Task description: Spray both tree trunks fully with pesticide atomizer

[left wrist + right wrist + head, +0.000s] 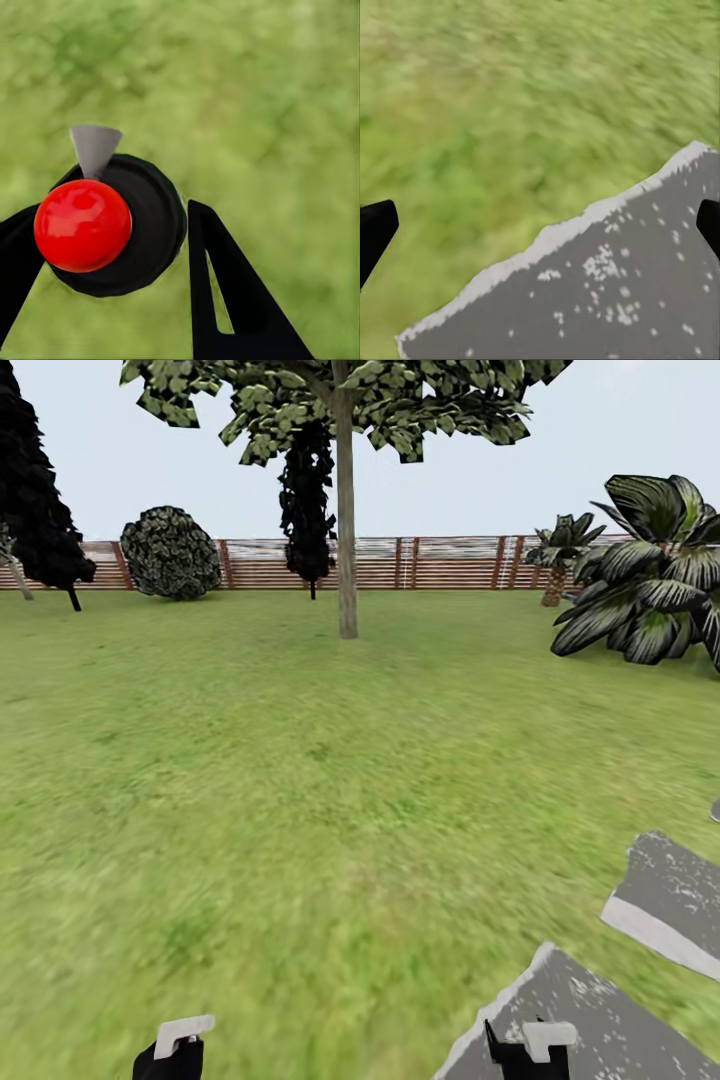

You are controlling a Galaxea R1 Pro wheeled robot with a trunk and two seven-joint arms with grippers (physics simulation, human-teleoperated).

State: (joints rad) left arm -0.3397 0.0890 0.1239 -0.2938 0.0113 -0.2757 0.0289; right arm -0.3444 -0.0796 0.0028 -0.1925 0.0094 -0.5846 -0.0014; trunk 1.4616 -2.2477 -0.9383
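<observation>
Red-capped and black-bodied, the pesticide atomizer (105,225) sits clamped between the left end effector's (112,262) fingers, grey nozzle forward. The tree trunk (346,530) stands upright well ahead across the lawn (300,780), slightly nearer the left arm. The right end effector (540,232) is spread wide and empty over a grey paving slab (607,292). A second tree can be made out.

Bright, shadowless daylight; blurred grass (300,810)
</observation>
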